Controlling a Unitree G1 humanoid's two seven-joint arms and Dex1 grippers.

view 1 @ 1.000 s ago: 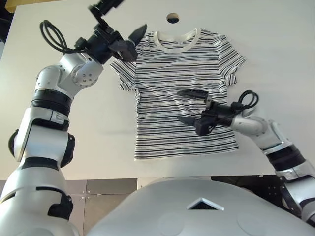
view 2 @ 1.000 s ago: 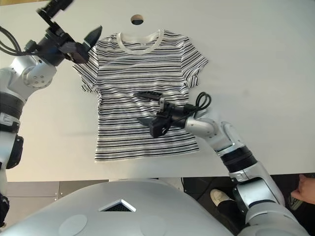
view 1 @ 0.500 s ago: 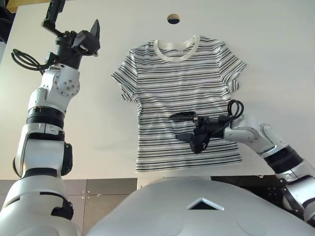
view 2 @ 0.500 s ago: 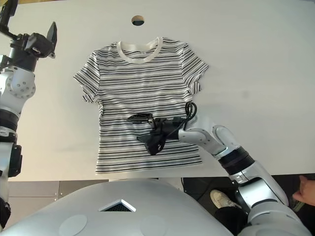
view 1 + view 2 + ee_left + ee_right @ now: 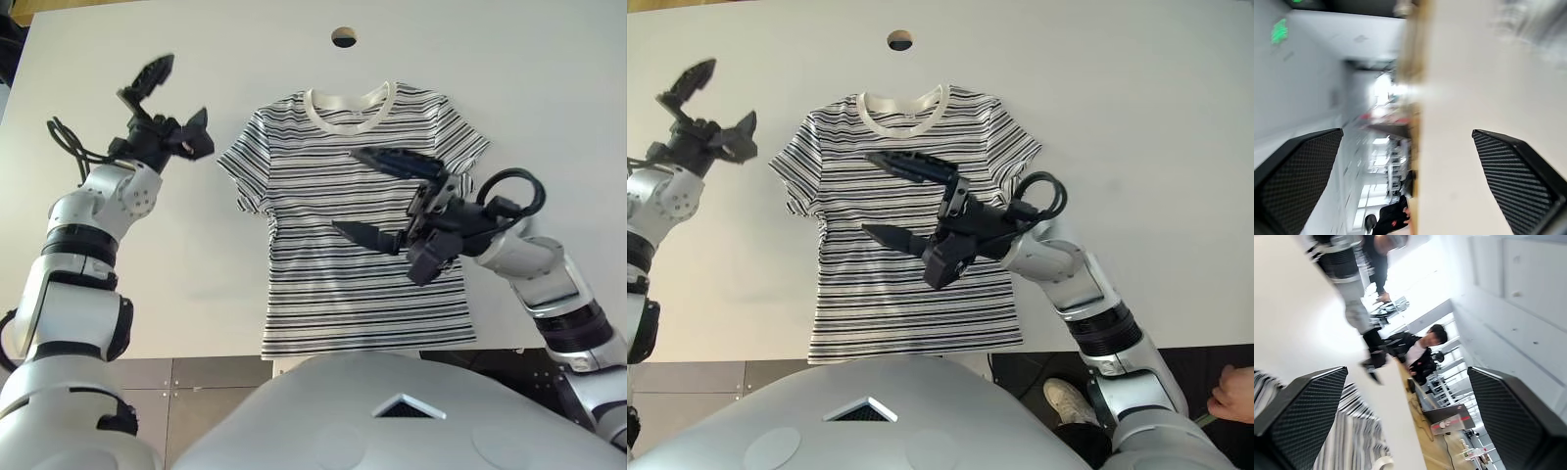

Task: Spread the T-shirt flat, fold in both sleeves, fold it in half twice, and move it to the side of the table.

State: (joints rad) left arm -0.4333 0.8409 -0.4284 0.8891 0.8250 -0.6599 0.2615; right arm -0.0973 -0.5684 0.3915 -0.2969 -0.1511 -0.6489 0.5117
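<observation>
White table [image 5: 558, 88] all around, and the striped T-shirt [image 5: 313, 284] lies flat in the centre of the frame, collar toward the top, both sleeves out and not folded yet. Right gripper [image 5: 349, 191] hangs over the shirt's middle, fingers spread wide, nothing in them. Left gripper [image 5: 176, 103] is in the upper left, off the shirt near its sleeve, also wide apart. Small round hole [image 5: 344, 37] in the table just above the collar.
</observation>
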